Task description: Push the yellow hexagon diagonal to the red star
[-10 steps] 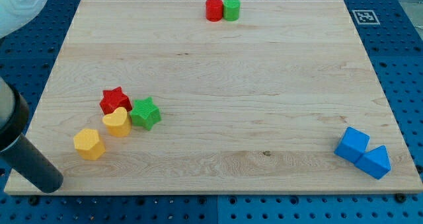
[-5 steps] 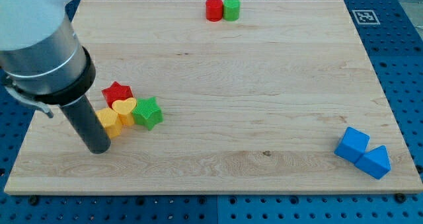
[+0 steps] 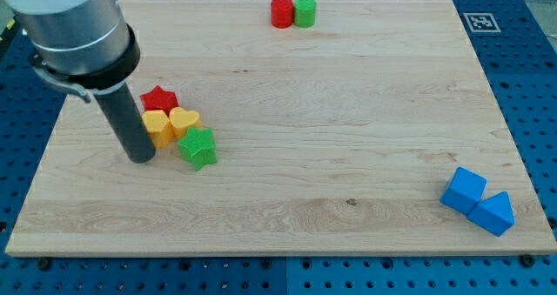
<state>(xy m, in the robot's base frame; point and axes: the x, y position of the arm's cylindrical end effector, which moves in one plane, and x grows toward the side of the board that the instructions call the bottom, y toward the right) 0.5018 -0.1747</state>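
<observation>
Yellow hexagon (image 3: pixel 157 126) pressed right against my tip (image 3: pixel 140 158), on its right, touching the red star (image 3: pixel 159 99) above and the yellow heart (image 3: pixel 184 121) beside. Green star (image 3: pixel 197 148) just below the heart. No claw here, only the rod, so nothing spread or pinching. Wide bare counter (image 3: pixel 331 138) toward the view's right; left edge near.

No readable text anywhere tbh, just a little black-and-white square marker (image 3: pixel 479 22) up at 2 o'clock on the blue surface just off the wooden board (image 3: pixel 348 156).
</observation>
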